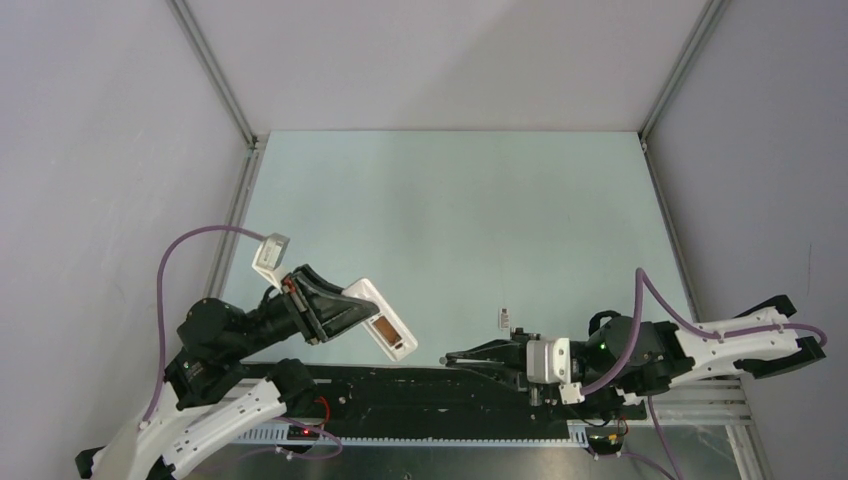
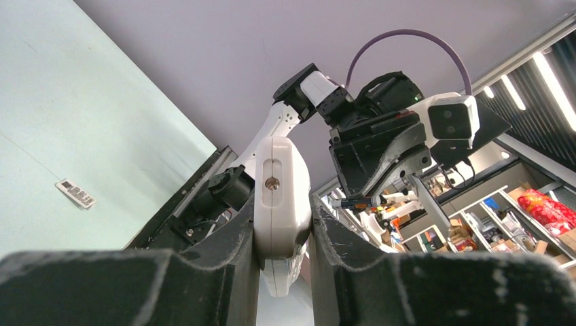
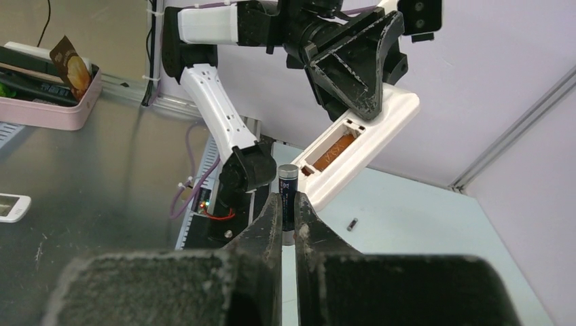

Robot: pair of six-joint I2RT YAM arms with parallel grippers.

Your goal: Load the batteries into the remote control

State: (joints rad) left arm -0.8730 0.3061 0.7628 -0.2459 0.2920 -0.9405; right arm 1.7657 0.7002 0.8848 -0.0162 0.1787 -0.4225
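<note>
My left gripper (image 1: 345, 306) is shut on the white remote control (image 1: 383, 322) and holds it in the air, tilted, with its open battery bay (image 3: 332, 150) facing the right arm. In the left wrist view the remote's edge (image 2: 280, 197) sits pinched between the jaws of that gripper (image 2: 284, 227). My right gripper (image 1: 452, 358) is shut on a dark battery (image 3: 288, 193) that stands upright between the fingertips (image 3: 276, 207), just short of the remote's lower end (image 3: 360, 136). A second small dark cell (image 3: 352, 224) lies on the table.
The small piece on the pale green table (image 1: 450, 220) shows near the right arm (image 1: 505, 318). The black base rail (image 1: 400, 395) runs along the near edge. Grey walls enclose the table on three sides.
</note>
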